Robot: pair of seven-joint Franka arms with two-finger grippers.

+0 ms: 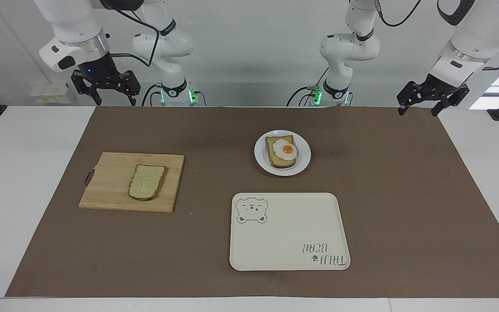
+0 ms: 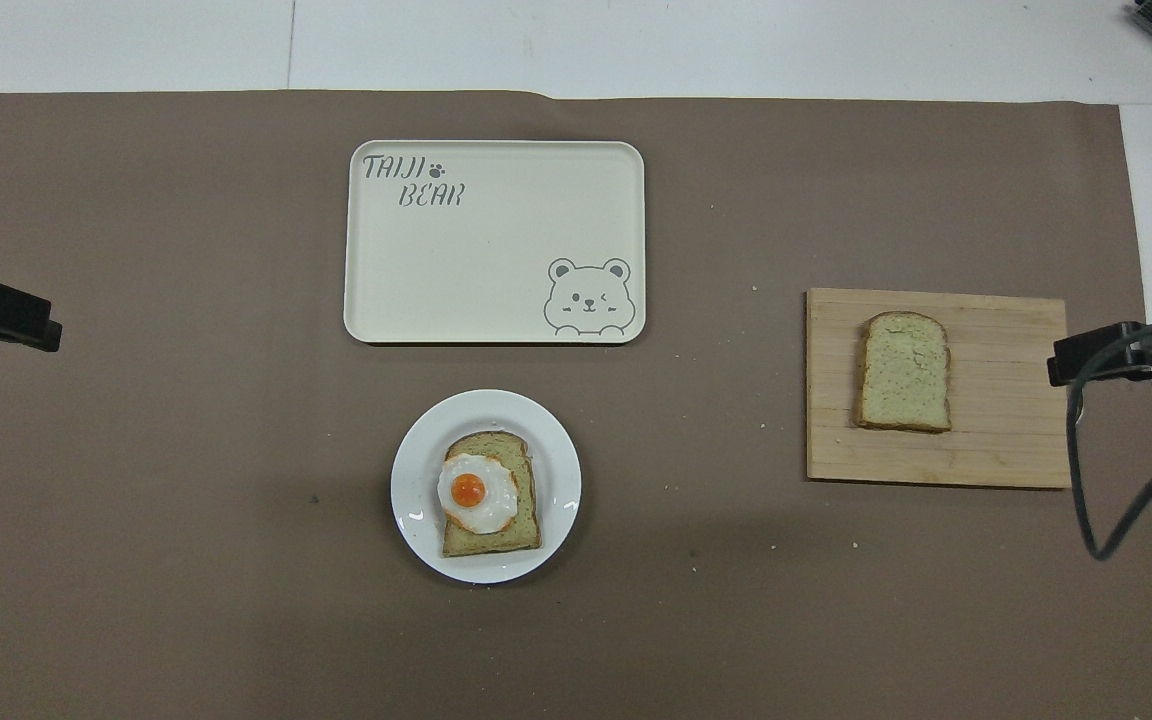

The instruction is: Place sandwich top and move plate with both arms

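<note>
Nothing is done yet: I judge the first step, fetching the sandwich top [image 1: 147, 181], is only about to begin. It lies flat on the wooden cutting board [image 1: 111, 182] toward my right arm's end of the worktop [image 1: 24, 182], its rounded end pointing away from me. The plate [image 1: 302, 152] sits near the middle of the brown mat [image 1: 405, 195], carrying the slice with the fried egg [image 1: 285, 149]. The cream bear tray [image 1: 290, 232] lies just farther from me than the plate, close to the mat's edge away from me.

My right hand [image 1: 104, 95] hangs in the air with its fingers spread and nothing in them, high over the outer end of the cutting board. My left hand [image 1: 432, 102] hangs likewise spread and empty over the middle of the mat's left side, waiting.

Next, I think, the right hand must come down over the board and pinch the plain slice by its crust edges, gently, since bread is soft and will bend. Then it goes squarely onto the egg, and both hands take the plate's rim.
</note>
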